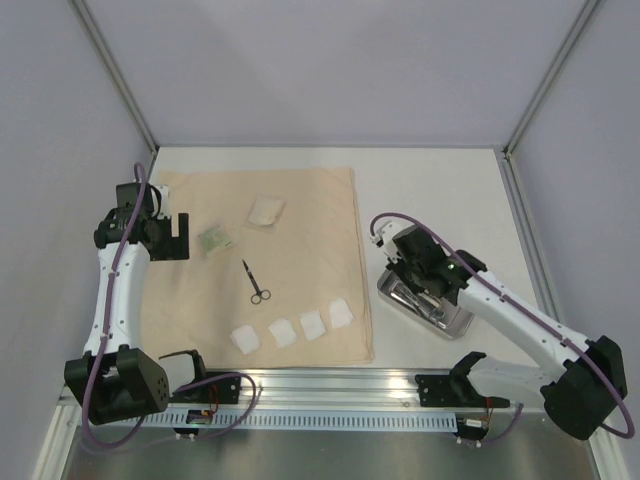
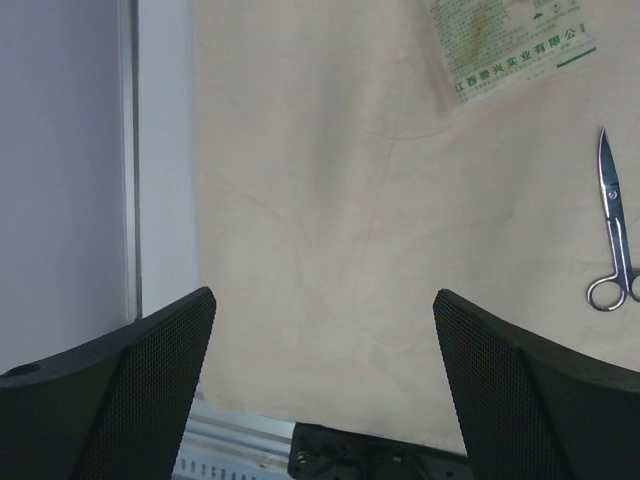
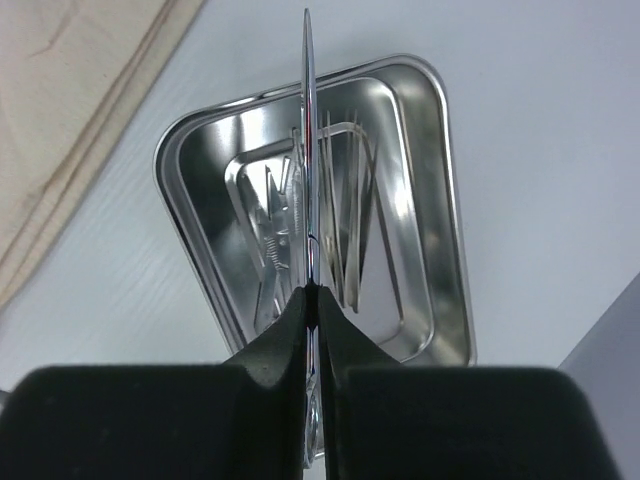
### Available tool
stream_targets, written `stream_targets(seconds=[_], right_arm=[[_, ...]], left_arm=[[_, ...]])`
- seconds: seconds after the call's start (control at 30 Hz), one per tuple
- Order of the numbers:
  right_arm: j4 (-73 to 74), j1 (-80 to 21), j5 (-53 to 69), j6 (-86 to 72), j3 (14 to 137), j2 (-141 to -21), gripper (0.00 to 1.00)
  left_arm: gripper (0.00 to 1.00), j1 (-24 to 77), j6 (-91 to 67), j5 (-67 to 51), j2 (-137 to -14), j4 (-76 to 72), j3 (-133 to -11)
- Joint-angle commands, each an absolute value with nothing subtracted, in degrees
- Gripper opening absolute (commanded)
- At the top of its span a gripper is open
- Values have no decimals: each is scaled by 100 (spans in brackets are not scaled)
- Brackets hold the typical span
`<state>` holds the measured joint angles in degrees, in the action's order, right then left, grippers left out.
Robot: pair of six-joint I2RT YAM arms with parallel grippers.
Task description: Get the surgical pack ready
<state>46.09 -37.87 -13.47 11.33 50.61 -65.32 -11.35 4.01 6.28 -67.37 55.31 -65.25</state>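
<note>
Everything is placed here relative to the beige cloth sheet, which lies spread flat on the left half of the white table.

Along the sheet's near edge, four white gauze squares sit in a row that climbs slightly toward the sheet's right side. Each one is separate from the next.

Just beyond the row, near the sheet's middle, a pair of scissors lies flat. Its finger loops point to the near edge and its closed blades point away.

Off the sheet's right edge, on bare table, is the steel tray, set at an angle with more metal instruments lying in it. The right end effector hangs over this tray. Its fingers are pressed together on a slim steel instrument, seen edge-on, so I cannot tell what kind it is.

Farther in, on the sheet's left part, lies a green printed packet. The left end effector hovers over the sheet's left edge beside that packet, with its fingers spread wide and nothing between them.

Farthest back on the sheet, a cream packet lies flat, well apart from the scissors.
</note>
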Motion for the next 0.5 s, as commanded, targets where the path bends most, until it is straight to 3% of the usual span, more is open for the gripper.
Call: stream_targets(seconds=[0.0,0.1,0.47], right_arm=[[4517,-3727,-1783,1924,4958,-6302,0],[4842,-3674,-2241,2249,4773,-6634,0],[4255,-3674,-1872,2496,4271,-6934,0]], left_arm=[[100,-1169,457,466,-6776,5546,-6785],[100,-1169,475,466,-6794,5537,-6776],[100,-1169,475,466,-6741,5546,-6767]])
